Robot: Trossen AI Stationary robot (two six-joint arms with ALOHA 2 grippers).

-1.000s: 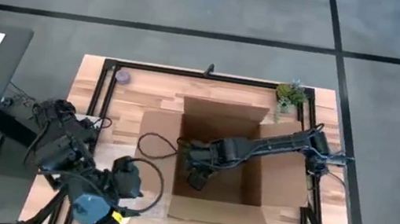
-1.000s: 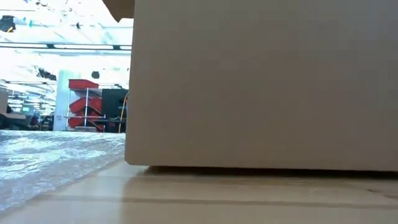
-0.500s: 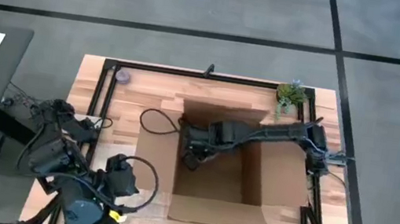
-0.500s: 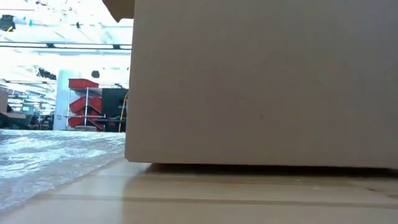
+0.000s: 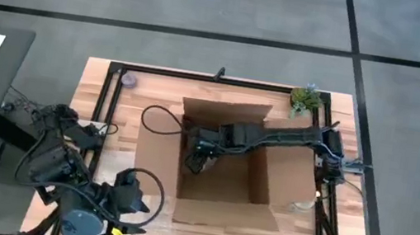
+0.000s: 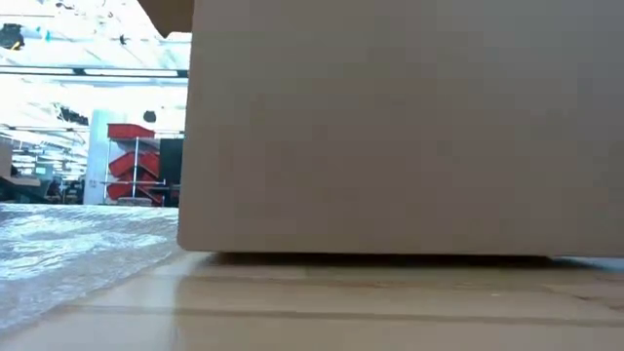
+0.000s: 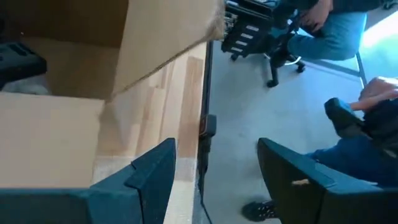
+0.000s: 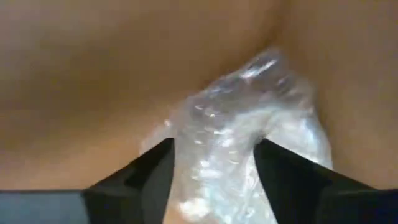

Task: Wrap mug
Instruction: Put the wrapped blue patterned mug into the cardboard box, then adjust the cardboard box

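Right arm reaching into box, left arm parked at table's near-left edge.
Right gripper [image 5: 201, 156] stretched low across one open cardboard box [image 5: 219, 198], fingers [image 8: 140, 171] open around one bubble-wrapped bundle [image 8: 242, 137], presumably the mug; mainly the right wrist view shows it, against the box's inner wall. Left gripper [image 7: 214, 177] fingers apart, holding nothing. Low view: box wall only, plus bubble wrap sheet [image 6: 58, 253] on table [image 5: 138, 98].

A small green plant [image 5: 305, 98] sits at the table's [image 5: 138, 98] far right corner.
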